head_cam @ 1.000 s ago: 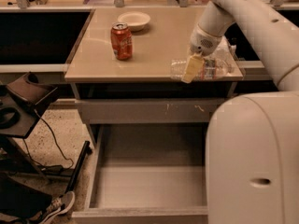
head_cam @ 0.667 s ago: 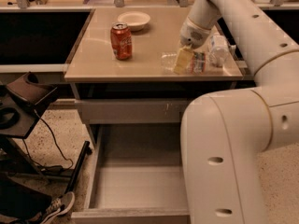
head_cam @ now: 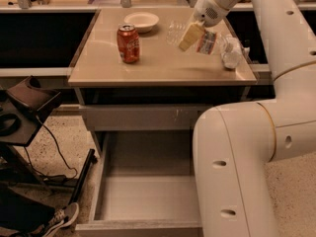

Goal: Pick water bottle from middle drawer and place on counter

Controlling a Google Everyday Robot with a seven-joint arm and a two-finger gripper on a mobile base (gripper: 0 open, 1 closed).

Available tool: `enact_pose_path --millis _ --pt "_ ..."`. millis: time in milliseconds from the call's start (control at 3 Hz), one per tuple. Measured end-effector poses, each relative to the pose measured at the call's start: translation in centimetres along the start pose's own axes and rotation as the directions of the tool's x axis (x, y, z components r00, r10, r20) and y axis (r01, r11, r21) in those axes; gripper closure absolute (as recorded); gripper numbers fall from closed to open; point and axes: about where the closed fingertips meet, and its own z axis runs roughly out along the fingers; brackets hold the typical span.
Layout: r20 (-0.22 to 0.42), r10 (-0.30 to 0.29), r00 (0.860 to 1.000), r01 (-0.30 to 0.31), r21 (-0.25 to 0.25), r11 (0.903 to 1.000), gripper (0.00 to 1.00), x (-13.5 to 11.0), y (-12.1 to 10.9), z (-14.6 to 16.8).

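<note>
A red soda can [head_cam: 128, 43] and a pale bowl [head_cam: 141, 21] stand on the tan worktop [head_cam: 163, 68]. Below it, the middle drawer [head_cam: 148, 201] hangs open with no bottle inside. Further right, the pincer [head_cam: 190, 36] appears clamped across the water bottle [head_cam: 208, 42]. Both have shifted from the worktop's front edge toward its back, so only setting down and letting go probably remain.

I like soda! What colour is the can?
The can is red, camera view; the gripper hangs above the counter.
</note>
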Motion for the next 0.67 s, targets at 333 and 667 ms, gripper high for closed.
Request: enact_pose_path --millis 333,667 --pt "0.111 0.059 0.992 -0.068 0.082 0.9943 1.00 0.0 -3.1 0.3" --pt "0.166 0.106 0.980 -0.124 0.101 0.9872 1.00 0.6 -5.3 3.5"
